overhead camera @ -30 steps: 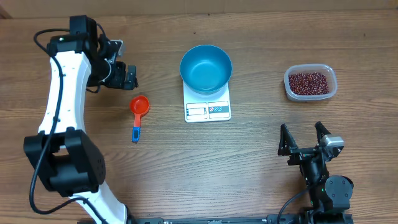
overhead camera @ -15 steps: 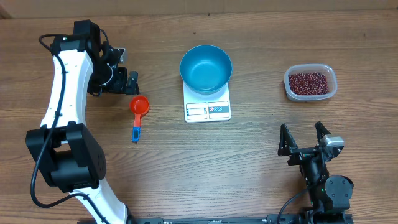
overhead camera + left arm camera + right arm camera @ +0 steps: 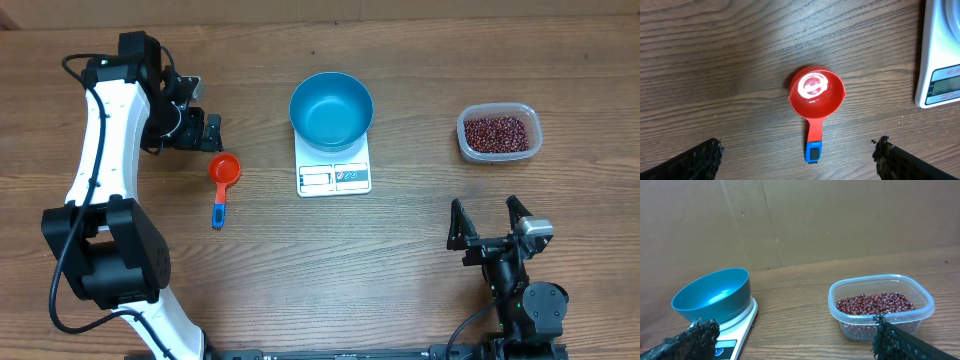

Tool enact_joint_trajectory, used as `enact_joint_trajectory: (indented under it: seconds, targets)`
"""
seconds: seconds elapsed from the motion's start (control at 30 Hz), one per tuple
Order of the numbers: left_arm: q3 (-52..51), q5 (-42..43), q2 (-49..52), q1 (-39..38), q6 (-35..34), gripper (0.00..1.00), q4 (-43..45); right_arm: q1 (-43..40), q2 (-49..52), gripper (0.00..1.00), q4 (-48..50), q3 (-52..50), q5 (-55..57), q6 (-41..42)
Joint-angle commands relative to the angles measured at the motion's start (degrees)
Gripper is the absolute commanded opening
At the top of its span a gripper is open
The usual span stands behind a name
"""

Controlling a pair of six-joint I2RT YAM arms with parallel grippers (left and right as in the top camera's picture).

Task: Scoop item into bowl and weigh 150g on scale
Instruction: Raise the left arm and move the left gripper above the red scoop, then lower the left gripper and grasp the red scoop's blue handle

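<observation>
Beans, small and dark red-brown (image 3: 497, 132), fill the clear plastic tub (image 3: 465, 146) right of the flat white kitchen scale (image 3: 334, 178), which carries the round blue bowl (image 3: 331, 110) for weighing. Left jaws hang apart above the red blue-tipped scoop (image 3: 816, 91) left of the scale, likely to grasp it. Right jaws, also apart, wait nearer the tub.

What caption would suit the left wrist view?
Open black fingers hover over a red plastic measuring scoop, blue-tipped handle, on a wooden table beside the white kitchen scale.
</observation>
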Motion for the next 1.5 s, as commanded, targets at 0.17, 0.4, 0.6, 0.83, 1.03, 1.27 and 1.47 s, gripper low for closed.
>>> enact_joint_trajectory:
  seconds: [0.17, 0.4, 0.6, 0.83, 1.03, 1.27, 1.47]
  targets:
    - [1.33, -0.61, 0.59, 0.09, 1.27, 1.00, 0.07, 0.33, -0.26, 1.00, 0.28, -0.57, -0.09, 0.42]
    - [1.31, -0.61, 3.21, 0.09, 1.22, 0.99, -0.02, 0.33, -0.24, 1.00, 0.26, -0.57, -0.09, 0.42]
    - [1.31, -4.44, 9.07, 0.09, 0.28, 1.00, 0.15, 0.33, -0.24, 1.00, 0.28, -0.57, -0.09, 0.42]
    - [1.31, -4.52, 17.09, -0.13, 0.17, 1.00, 0.07, 0.33, -0.24, 1.00, 0.28, -0.57, -0.09, 0.42]
    - [1.31, -4.72, 19.12, -0.13, 0.17, 1.00, 0.94, 0.33, -0.24, 1.00, 0.28, -0.57, -0.09, 0.42]
    - [1.33, -5.40, 19.10, -0.13, 0.15, 1.00, 1.62, 0.33, -0.26, 1.00, 0.28, -0.57, -0.09, 0.42]
    - [1.33, -9.81, 19.10, -0.17, -3.93, 1.00, 4.63, 0.33, -0.24, 1.00, 0.28, -0.57, -0.09, 0.42]
